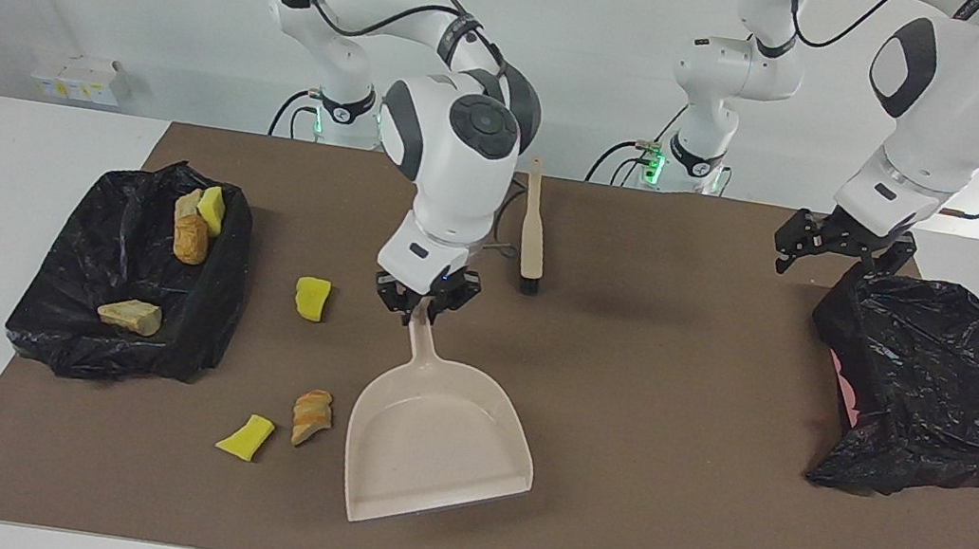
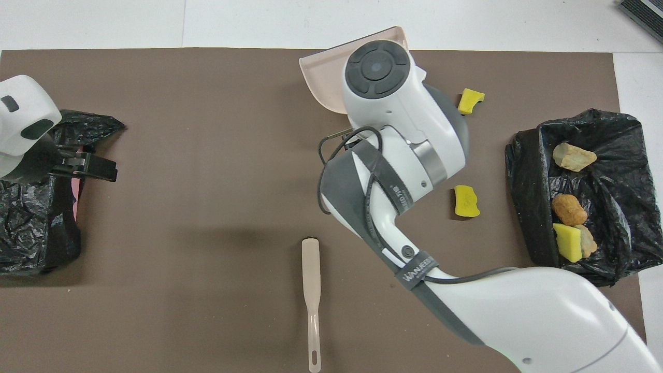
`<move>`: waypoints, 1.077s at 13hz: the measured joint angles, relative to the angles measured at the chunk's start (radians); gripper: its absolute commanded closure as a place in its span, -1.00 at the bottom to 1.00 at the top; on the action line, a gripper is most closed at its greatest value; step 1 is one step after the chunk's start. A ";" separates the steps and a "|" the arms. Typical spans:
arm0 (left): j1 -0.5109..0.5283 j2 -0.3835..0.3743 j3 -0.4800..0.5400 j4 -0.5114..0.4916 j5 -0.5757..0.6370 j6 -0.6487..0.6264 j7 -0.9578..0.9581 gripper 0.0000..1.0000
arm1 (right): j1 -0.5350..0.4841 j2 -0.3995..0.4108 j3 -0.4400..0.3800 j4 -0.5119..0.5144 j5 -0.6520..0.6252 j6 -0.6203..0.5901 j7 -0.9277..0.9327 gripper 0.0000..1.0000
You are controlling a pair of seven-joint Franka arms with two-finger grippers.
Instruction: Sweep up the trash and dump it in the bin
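Note:
My right gripper (image 1: 425, 304) is shut on the handle of the beige dustpan (image 1: 437, 444), which slopes down to the brown mat near the table's middle with nothing in it. In the overhead view my right arm covers most of the dustpan (image 2: 323, 72). Loose trash lies on the mat between the pan and the bin (image 1: 62, 320): a yellow chunk (image 1: 312, 297), another yellow chunk (image 1: 244, 436) and a bread-like lump (image 1: 312, 415). That black-lined bin, at the right arm's end, holds several pieces of trash (image 1: 190, 237). My left gripper (image 1: 798, 244) hangs open over the edge of a second bin (image 1: 934, 385).
A beige brush (image 1: 534, 228) lies on the mat near the robots, close beside my right arm's wrist. The second black-lined bin (image 2: 31, 223) at the left arm's end shows no trash. The brown mat (image 1: 660, 490) ends close to the table's edge.

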 measured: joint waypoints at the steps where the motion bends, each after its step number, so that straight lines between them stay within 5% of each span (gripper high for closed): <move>1: 0.000 0.000 0.000 -0.001 0.000 0.000 0.002 -1.00 | 0.010 0.011 -0.002 0.009 0.043 0.005 0.026 1.00; 7: 0.000 0.000 0.000 -0.003 0.000 0.000 0.006 -1.00 | 0.022 0.071 -0.002 0.016 0.102 0.036 0.108 1.00; 14: -0.001 0.004 -0.005 -0.008 0.000 0.017 0.007 -1.00 | 0.026 0.081 -0.001 0.019 0.114 0.037 0.108 0.05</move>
